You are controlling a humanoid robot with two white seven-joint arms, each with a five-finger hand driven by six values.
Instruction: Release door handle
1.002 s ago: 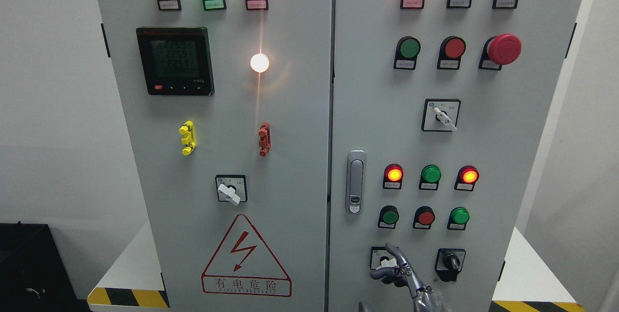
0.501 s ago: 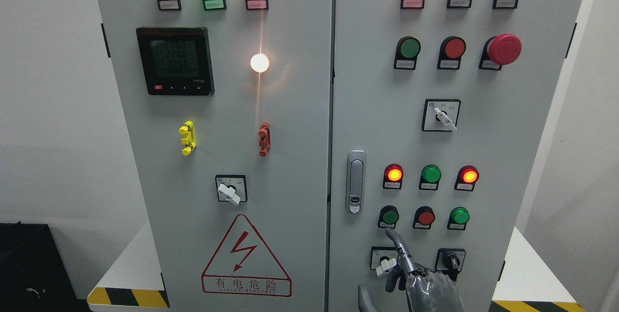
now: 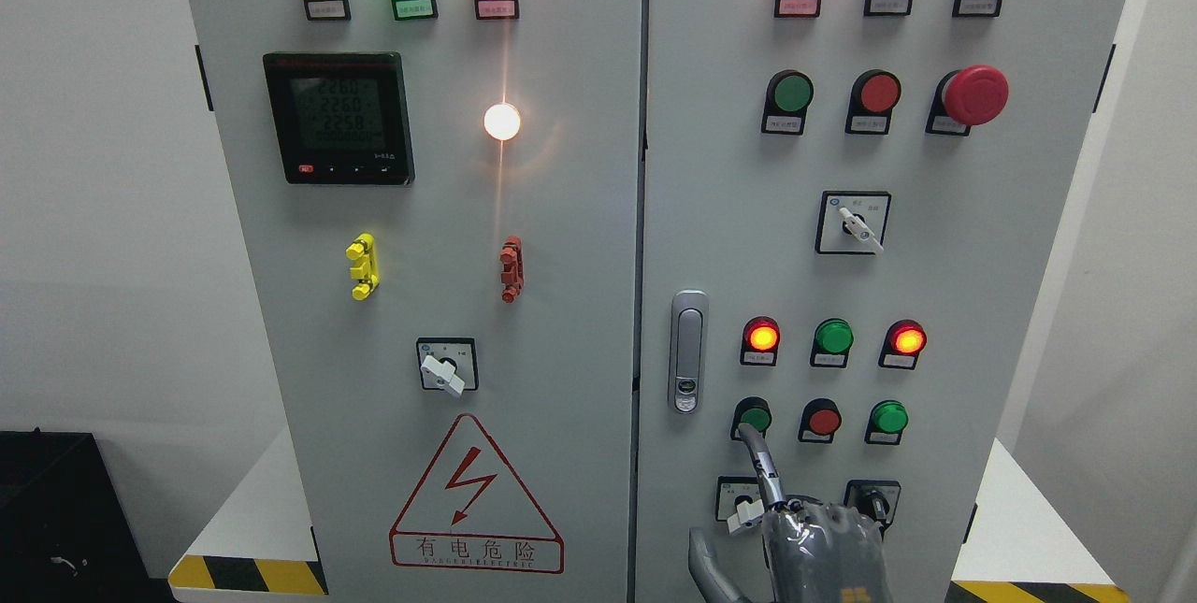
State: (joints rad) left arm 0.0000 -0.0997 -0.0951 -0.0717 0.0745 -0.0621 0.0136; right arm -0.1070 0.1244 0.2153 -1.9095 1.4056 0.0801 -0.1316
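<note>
1. Although the door handle (image 3: 688, 351) looks light, it is a stiff metal lever set flush in the right door (image 3: 935, 164), likely slick; I judge it best hooked under its long bar, above the lock at its foot.
2. From the head view, the handle stands untouched at about 11 o'clock from the right hand (image 3: 804, 528), near but apart.
3. That hand holds nothing: one finger (image 3: 762, 463) points up, the rest curled, thumb out.
4. Readable writing: the warning sign (image 3: 475, 495) reads "有电危险"; the meter (image 3: 338, 117) shows about 2260, 2260, 2258. Button labels are too small.
</note>
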